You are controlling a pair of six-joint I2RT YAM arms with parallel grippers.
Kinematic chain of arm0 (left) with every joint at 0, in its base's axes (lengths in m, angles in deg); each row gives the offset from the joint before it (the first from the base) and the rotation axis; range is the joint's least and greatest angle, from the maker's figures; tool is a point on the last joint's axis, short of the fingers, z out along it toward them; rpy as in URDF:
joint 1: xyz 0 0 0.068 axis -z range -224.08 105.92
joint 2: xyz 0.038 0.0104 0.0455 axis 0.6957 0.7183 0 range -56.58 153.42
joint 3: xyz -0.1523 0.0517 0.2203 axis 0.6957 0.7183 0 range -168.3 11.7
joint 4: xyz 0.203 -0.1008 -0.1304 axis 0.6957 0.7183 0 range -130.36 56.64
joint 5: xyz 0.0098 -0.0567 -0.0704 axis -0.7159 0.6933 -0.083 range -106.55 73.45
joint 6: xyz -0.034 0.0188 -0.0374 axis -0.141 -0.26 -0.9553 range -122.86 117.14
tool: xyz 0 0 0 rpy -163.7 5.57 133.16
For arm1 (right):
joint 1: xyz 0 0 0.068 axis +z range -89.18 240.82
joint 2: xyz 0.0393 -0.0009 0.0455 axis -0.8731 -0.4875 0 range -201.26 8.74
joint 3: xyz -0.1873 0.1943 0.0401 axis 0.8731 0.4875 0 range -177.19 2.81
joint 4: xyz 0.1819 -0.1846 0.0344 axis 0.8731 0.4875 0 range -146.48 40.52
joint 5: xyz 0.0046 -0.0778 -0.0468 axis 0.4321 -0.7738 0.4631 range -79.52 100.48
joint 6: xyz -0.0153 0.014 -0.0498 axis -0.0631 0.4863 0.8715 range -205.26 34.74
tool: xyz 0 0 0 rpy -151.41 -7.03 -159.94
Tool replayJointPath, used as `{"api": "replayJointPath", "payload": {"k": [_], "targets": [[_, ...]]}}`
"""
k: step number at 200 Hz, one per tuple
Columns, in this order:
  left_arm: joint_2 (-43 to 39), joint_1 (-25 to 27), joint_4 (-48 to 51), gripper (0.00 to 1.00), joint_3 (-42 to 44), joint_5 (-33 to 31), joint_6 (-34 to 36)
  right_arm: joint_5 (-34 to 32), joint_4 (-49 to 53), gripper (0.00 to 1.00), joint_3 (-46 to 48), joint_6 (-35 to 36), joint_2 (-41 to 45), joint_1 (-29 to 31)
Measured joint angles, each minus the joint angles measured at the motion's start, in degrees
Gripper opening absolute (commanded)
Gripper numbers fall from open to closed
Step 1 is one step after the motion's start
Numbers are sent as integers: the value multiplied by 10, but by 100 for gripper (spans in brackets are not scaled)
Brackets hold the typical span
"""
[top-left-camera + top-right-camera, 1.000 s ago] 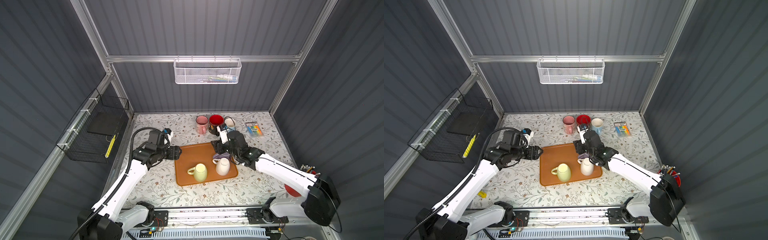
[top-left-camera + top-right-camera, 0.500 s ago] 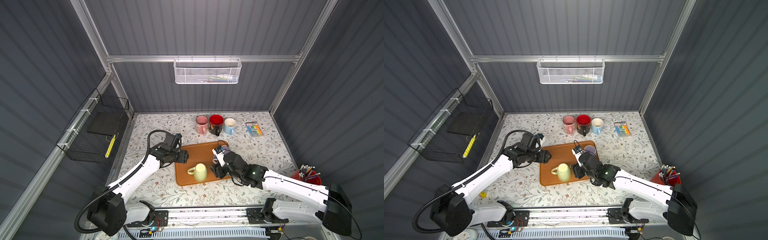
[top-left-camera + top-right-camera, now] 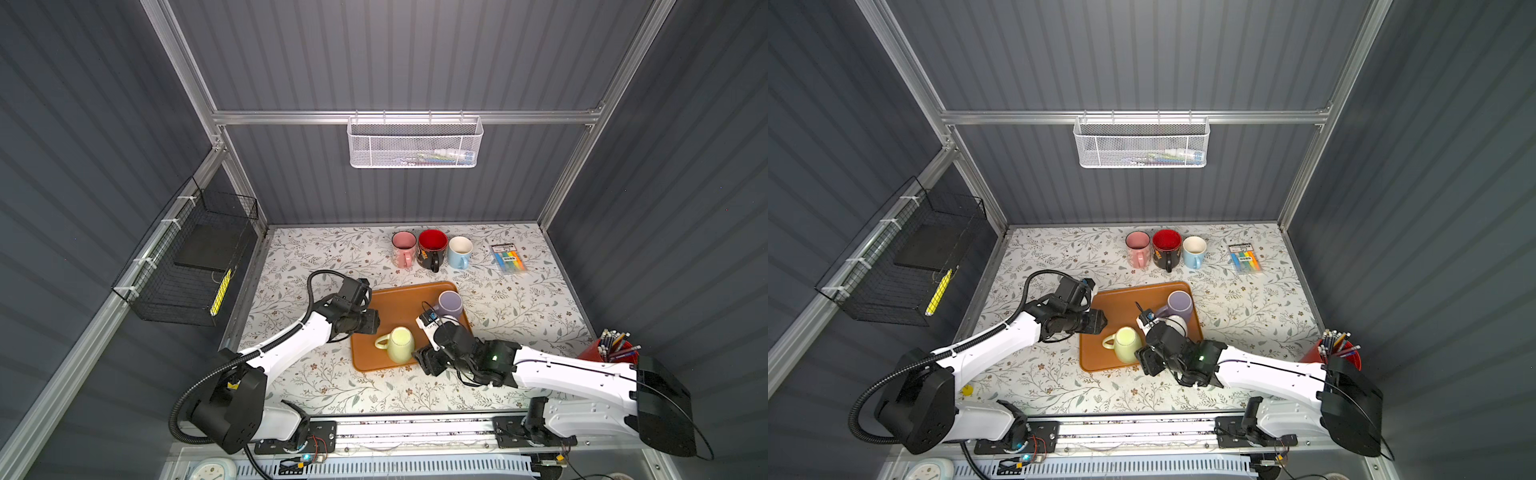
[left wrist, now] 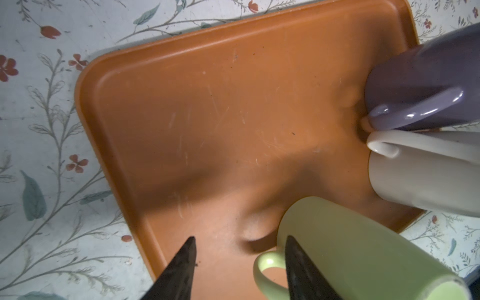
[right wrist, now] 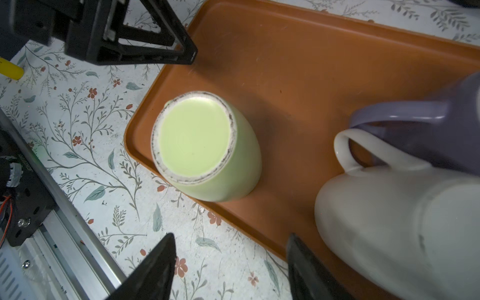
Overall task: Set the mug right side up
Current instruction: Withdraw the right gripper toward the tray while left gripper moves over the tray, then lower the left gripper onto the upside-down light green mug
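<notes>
green mug (image 3: 399, 343) base-up, unturned | left gripper (image 4: 240, 237) apart by its handle, seemingly not touching | right gripper (image 5: 231, 234) apart, empty

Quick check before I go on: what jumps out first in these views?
The orange tray mid-table, with a green mug standing bottom-up at its near edge, a white mug and a purple mug beside it. Left gripper by the green handle and right gripper just off the tray's near edge both stand open. Three upright mugs line the back.
</notes>
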Motion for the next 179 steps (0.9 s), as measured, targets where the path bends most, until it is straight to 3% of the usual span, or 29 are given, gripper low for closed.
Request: {"api": "replayJointPath", "payload": {"k": [78,179], "targets": [[-1,7,-23,33,34,0,-14,4,-28,70,-20,-27,-64,-6],[-13,42,-52,29,64,-1,-35,35,-52,70,-61,-46,-129,-66]]}}
